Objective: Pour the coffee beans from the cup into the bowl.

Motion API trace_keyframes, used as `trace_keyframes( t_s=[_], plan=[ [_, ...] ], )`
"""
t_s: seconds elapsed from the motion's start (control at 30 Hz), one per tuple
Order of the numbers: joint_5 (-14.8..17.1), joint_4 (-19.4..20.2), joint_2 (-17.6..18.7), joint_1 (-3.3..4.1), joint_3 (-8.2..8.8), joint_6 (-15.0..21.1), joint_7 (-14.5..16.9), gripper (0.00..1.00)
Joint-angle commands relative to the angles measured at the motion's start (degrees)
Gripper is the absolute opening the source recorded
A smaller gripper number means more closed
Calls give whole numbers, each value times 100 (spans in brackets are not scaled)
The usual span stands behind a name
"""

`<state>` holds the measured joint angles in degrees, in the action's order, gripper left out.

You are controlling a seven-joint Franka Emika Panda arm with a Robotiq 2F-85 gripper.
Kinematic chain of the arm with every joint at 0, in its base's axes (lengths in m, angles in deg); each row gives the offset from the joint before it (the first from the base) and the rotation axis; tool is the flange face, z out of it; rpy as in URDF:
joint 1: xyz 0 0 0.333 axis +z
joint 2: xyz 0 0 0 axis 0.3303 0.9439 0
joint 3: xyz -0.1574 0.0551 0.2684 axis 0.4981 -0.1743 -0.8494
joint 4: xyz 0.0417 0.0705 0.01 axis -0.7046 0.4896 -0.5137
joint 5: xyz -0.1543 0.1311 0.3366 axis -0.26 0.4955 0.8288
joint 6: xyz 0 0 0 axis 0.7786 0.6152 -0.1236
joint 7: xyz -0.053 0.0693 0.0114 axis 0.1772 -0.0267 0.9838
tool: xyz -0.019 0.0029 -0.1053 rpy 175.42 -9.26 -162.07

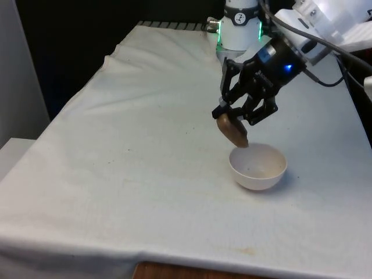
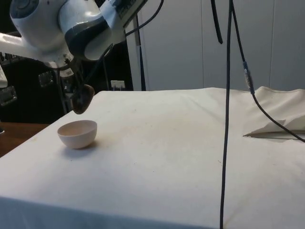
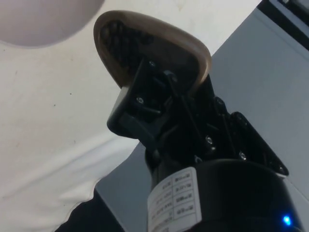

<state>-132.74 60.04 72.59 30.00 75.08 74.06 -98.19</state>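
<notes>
My gripper [image 1: 231, 119] is shut on a brown cup [image 1: 232, 131] and holds it steeply tilted, mouth down toward a white bowl [image 1: 258, 167]. The cup hangs just above the bowl's rim on the front view's left. From the side, the cup [image 2: 82, 98] hovers over the bowl [image 2: 77, 133], apart from it. In the wrist view dark coffee beans [image 3: 120, 38] sit inside the tan cup [image 3: 159, 38], gripped at its rim, and the bowl [image 3: 43, 19] lies beyond it. No beans show inside the bowl in the front view.
The white cloth [image 1: 128, 163] covers the whole table, with a rumpled fold [image 2: 279, 121] far from the bowl in the side view. A black cable [image 2: 228, 119] hangs down across the side view. The table's front edge [image 1: 174, 256] runs well below the bowl.
</notes>
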Motion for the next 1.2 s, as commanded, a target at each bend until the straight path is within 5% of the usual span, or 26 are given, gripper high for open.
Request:
trace_keyframes(
  t_s=[0.0,0.43,0.47,0.73,0.77,0.8,1.0,1.03,1.07,1.17],
  plan=[
    [-69,17,-6,29,-6,-6,-11,1],
    [-682,11,11,46,-332,-619,-252,1],
    [-659,6,6,6,-367,-602,-235,1],
    [-1152,-29,57,52,-602,-1008,-561,1],
    [-1163,6,34,6,-642,-980,-567,1],
    [-1255,-46,80,52,-665,-1089,-630,1],
    [-1541,-138,160,63,-859,-1341,-814,1],
    [-1518,-74,120,6,-877,-1261,-802,1],
    [-1593,-155,178,57,-894,-1381,-842,1],
    [-1793,-223,264,52,-1031,-1564,-940,1]
  ],
)
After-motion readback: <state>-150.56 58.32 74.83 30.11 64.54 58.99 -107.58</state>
